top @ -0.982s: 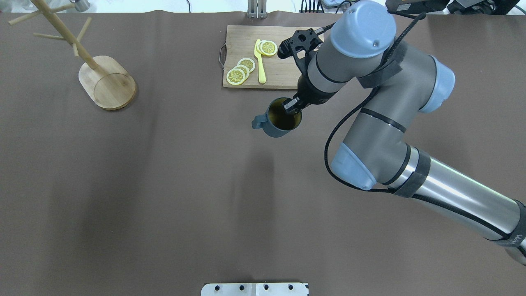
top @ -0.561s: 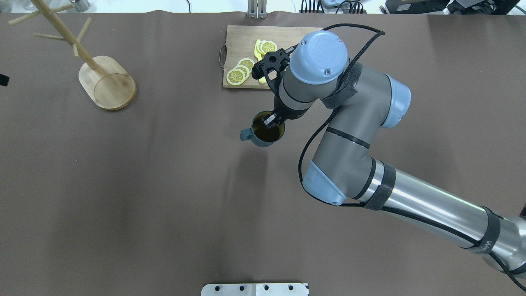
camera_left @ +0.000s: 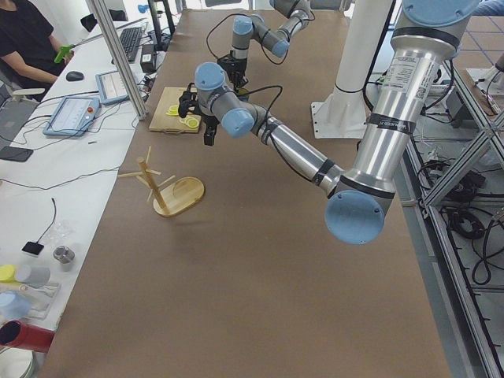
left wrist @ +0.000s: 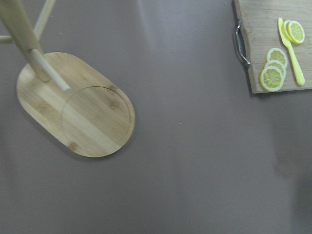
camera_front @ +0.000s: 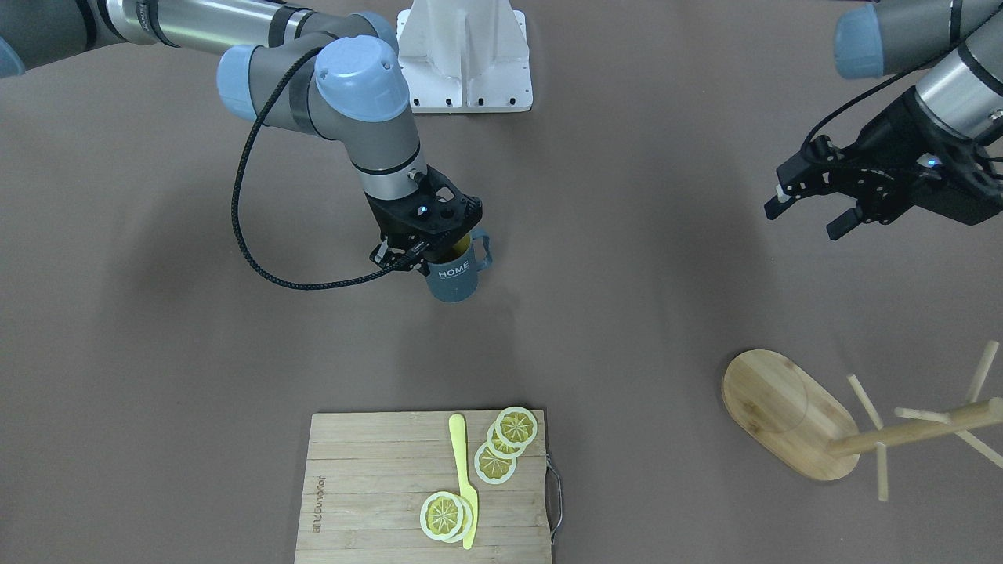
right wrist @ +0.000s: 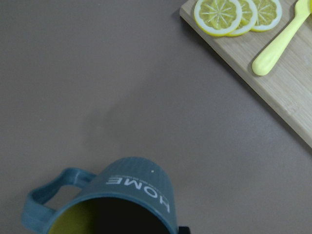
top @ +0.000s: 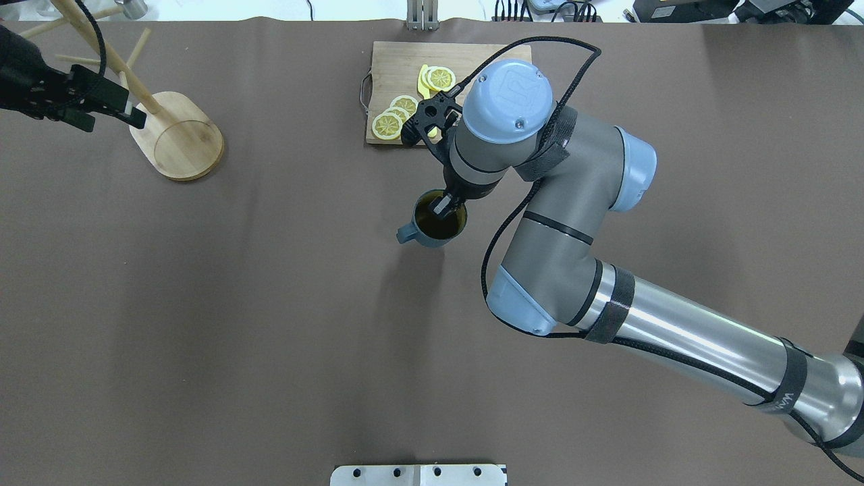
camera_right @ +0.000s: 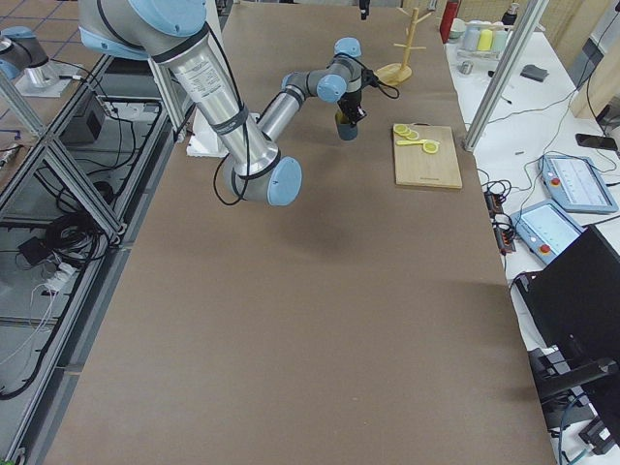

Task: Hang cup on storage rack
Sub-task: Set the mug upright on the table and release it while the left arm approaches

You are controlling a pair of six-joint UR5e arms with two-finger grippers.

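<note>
While the right hand, clamped on the rim of the cup, has carried it leftward, the left hand has arrived by the storage rack, fingers spread and empty. A handover looks probable.

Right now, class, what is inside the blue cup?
One finger of the right gripper reaches inside the cup, pinching its rim. The inner wall looks yellow. The bottom is dark and partly covered by the gripper, so any contents cannot be told.

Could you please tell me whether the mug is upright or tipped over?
Upright: the mug shows its open mouth facing up, the right gripper pinching its rim.
</note>
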